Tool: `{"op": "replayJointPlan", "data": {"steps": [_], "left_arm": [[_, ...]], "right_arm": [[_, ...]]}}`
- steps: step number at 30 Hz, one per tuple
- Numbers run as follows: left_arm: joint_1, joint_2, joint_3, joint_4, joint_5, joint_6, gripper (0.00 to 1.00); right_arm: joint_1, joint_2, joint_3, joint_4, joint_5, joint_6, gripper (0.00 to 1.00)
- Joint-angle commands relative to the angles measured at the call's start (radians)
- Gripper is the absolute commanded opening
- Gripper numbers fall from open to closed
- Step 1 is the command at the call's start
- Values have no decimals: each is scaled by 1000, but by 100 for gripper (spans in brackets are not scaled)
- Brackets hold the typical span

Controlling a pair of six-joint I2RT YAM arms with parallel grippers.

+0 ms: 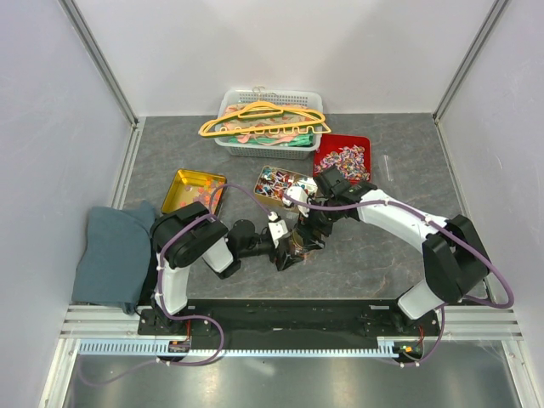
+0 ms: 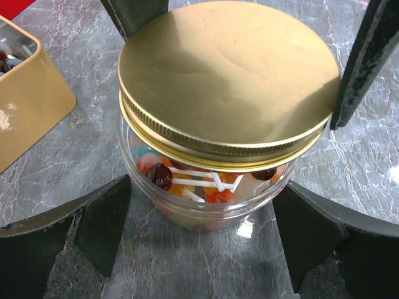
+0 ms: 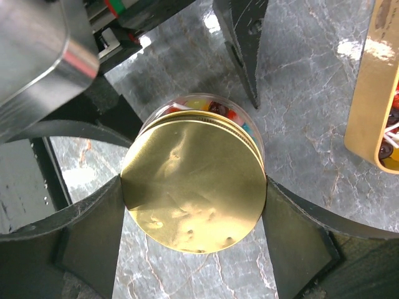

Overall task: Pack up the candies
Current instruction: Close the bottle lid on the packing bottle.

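A clear glass jar point(image 2: 206, 208) with a gold screw lid point(image 2: 230, 75) stands on the grey tabletop between both arms point(image 1: 299, 242). Candies point(image 2: 187, 180) fill it: orange, red and dark pieces with white sticks. My right gripper point(image 3: 193, 205) comes down from above and is shut on the lid point(image 3: 193, 187), both fingers pressed against its rim. Low beside the jar's base, my left gripper point(image 2: 202, 233) is open, its pads apart from the glass on each side. More candies lie in a red tray point(image 1: 343, 159) and a gold tin point(image 1: 280, 183).
A second gold tin point(image 1: 194, 191) lies at the left. A white basket of hangers point(image 1: 268, 123) stands at the back. A grey cloth point(image 1: 110, 251) is bunched at the left edge. The gold tin's wall point(image 2: 31, 106) is close to the jar.
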Motion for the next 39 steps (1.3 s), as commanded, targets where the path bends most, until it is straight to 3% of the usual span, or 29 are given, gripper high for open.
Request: {"op": "replayJointPlan", "data": {"steps": [1, 18, 31, 33, 39], "left_arm": [[9, 5, 10, 338, 18, -45, 99], [9, 8, 10, 337, 35, -37, 99], [9, 10, 13, 337, 37, -37, 99], [9, 10, 15, 337, 37, -36, 99], [9, 11, 13, 338, 37, -34, 99]], "right_arm": [[6, -22, -28, 94, -9, 48, 64], [67, 19, -43, 200, 80, 107, 70], [69, 68, -28, 209, 84, 128, 90], [69, 68, -28, 208, 86, 128, 97], [69, 64, -21, 206, 81, 131, 98]]}}
